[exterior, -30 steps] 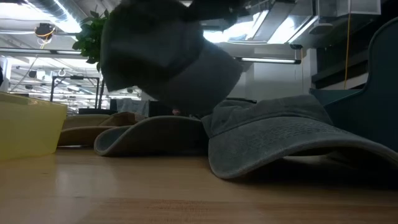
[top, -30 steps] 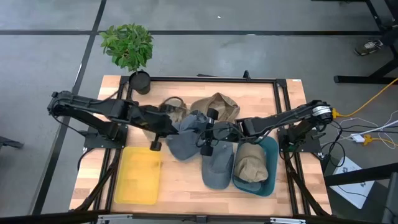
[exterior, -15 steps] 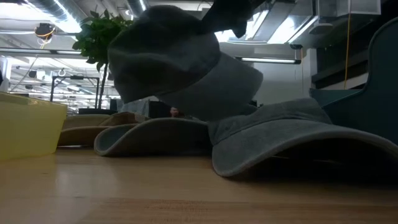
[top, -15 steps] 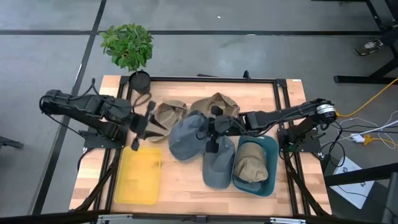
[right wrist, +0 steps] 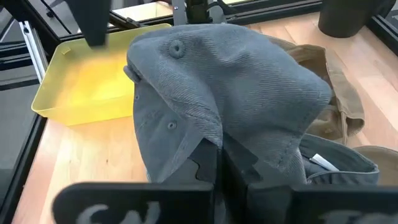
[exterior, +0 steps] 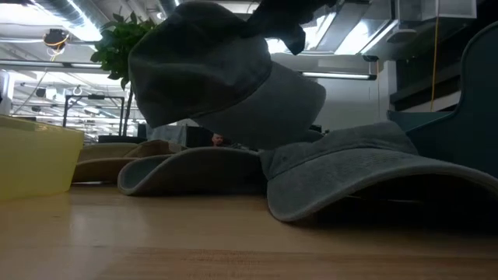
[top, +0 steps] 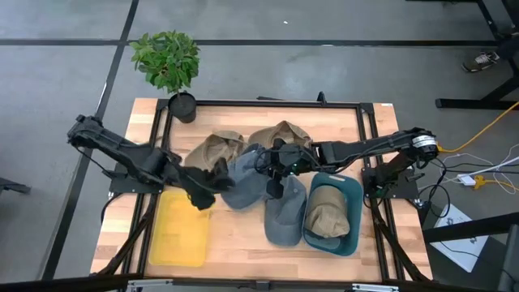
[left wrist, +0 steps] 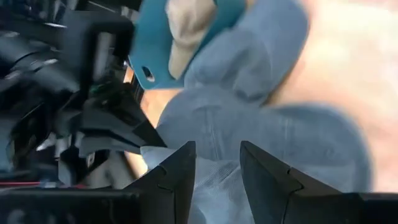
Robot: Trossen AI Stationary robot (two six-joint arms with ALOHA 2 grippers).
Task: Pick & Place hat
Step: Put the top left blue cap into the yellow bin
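Observation:
A blue-grey hat (top: 247, 180) hangs over the table's middle, with my right gripper (top: 274, 169) shut on it. In the low view the hat (exterior: 222, 78) is clear of the wood, its brim toward the right. My left gripper (top: 212, 183) stands open right at the hat's left side. In the left wrist view its two fingers frame the hat (left wrist: 249, 124), and I cannot tell whether they touch it. A second blue-grey hat (top: 284, 217) lies on its brim on the table. My right gripper pinches a bunched fold of the hat's crown near its lower edge (right wrist: 214, 140) between its two fingers. It comes slanting down from the table's right side. The hat is lifted clear of the table, and its crown bulges out beyond the fingers, button end (right wrist: 177, 48) away from them.
Two tan hats (top: 215, 150) (top: 284, 136) lie at the far middle. A yellow tray (top: 180, 234) sits at the near left. A teal bin (top: 350, 195) at the near right holds another tan hat (top: 326, 212). A potted plant (top: 169, 61) stands at the far left corner.
My left gripper has let go of the hat and opened. It drew back toward the table's left edge while rolling its wrist. Then it came back toward the hat, closer to the near edge. The hat stays lifted, now in my right gripper alone, and has shifted slightly.

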